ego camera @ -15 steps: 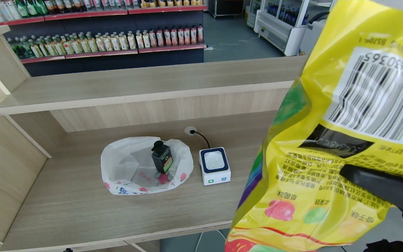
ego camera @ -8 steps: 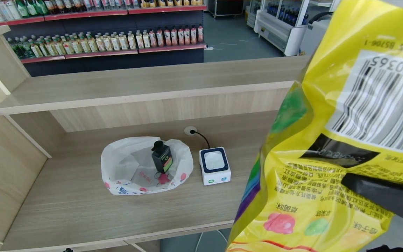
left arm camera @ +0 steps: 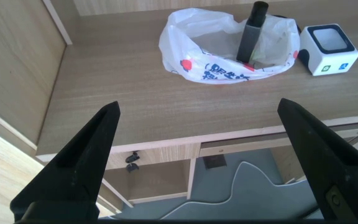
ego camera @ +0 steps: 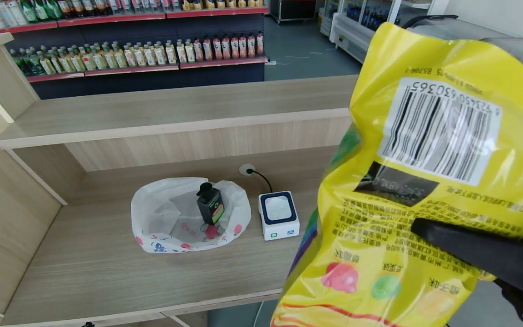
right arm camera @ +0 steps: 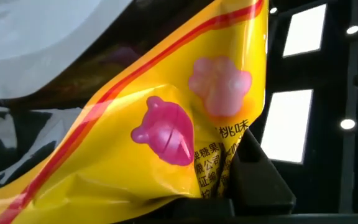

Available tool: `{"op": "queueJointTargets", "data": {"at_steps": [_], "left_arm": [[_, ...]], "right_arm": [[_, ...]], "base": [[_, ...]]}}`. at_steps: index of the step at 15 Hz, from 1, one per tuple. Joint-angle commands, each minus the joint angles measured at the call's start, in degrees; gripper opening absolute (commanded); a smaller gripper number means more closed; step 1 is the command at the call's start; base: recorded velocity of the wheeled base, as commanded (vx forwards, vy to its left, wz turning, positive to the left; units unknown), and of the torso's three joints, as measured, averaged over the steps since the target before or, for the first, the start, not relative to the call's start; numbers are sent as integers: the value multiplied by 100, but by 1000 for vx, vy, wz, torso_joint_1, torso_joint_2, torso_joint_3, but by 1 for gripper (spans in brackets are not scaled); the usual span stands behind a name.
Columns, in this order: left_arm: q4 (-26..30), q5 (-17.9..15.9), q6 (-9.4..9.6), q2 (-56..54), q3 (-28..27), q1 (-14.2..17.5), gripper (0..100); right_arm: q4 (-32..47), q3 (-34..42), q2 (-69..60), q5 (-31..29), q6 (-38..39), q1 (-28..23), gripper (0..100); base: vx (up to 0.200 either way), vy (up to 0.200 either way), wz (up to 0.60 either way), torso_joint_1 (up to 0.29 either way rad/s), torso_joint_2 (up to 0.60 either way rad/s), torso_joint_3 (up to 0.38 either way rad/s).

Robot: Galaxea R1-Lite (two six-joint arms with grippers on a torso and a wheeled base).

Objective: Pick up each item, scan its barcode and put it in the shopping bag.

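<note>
Item in hand: yellow pouch [ego camera: 407, 195], held high and well apart from the worktop [ego camera: 107, 272], off to the right of the scanner [ego camera: 278, 215]. Right gripper [ego camera: 434, 234]: fingers clamped on the pouch's lower half. Barcode [ego camera: 438, 129]: faces up and back toward the head camera, away from the scanner. Left gripper [left arm camera: 199, 112]: fingers wide, empty, above the worktop's front edge. Bag [ego camera: 152, 222]: open, just left of the scanner, with a dark bottle [ego camera: 209, 204] upright inside. Step, as judged: pouch picked, scan pending. Next move calls for turning the barcode downward and lowering it over the scanner window, then bagging.
</note>
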Motion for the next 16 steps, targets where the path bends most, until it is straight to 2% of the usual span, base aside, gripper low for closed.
{"op": "queueJointTargets", "data": {"at_steps": [1,2,3,4,5,6,8,10,11,12,13,14,15,16], "left_arm": [[0,-1,2,0,0,2,100],[0,-1,2,0,0,2,100],[0,-1,2,0,0,2,100],[0,-1,2,0,0,2,100],[0,-1,2,0,0,2,100],[0,-1,2,0,0,2,100],[0,-1,2,0,0,2,100],[0,-1,2,0,0,2,100],[0,-1,2,0,0,2,100],[0,-1,2,0,0,2,100],[0,-1,2,0,0,2,100],[0,-1,2,0,0,2,100],[0,-1,2,0,0,2,100],[0,-1,2,0,0,2,100]], "right_arm": [[211,-48,195,-1227,1321,-1,0],[554,-48,248,-2080,2613,69,0],[721,-66,283,-2458,3281,140,0],[1116,-171,494,-3381,4977,465,0],[1257,-198,538,-3627,5487,527,0],[1758,-259,564,-4400,6911,535,0],[2101,-576,784,-5244,8027,535,0],[2795,-1410,1109,-5270,9679,535,0],[3401,-2193,1267,-5262,10453,447,0],[4403,-3116,1355,-5060,11235,193,0],[5379,-3968,1425,-4585,11771,-141,0],[6126,-4610,1461,-4058,12096,-528,0],[6856,-4926,1408,-3574,12149,-1091,0],[7023,-4900,1381,-3434,12123,-1284,0]], "base": [[0,0,0,0,0,0],[0,0,0,0,0,0],[0,0,0,0,0,0],[0,0,0,0,0,0],[0,0,0,0,0,0],[0,0,0,0,0,0],[0,0,0,0,0,0],[0,0,0,0,0,0],[0,0,0,0,0,0],[0,0,0,0,0,0],[0,0,0,0,0,0],[0,0,0,0,0,0],[0,0,0,0,0,0],[0,0,0,0,0,0]]}}
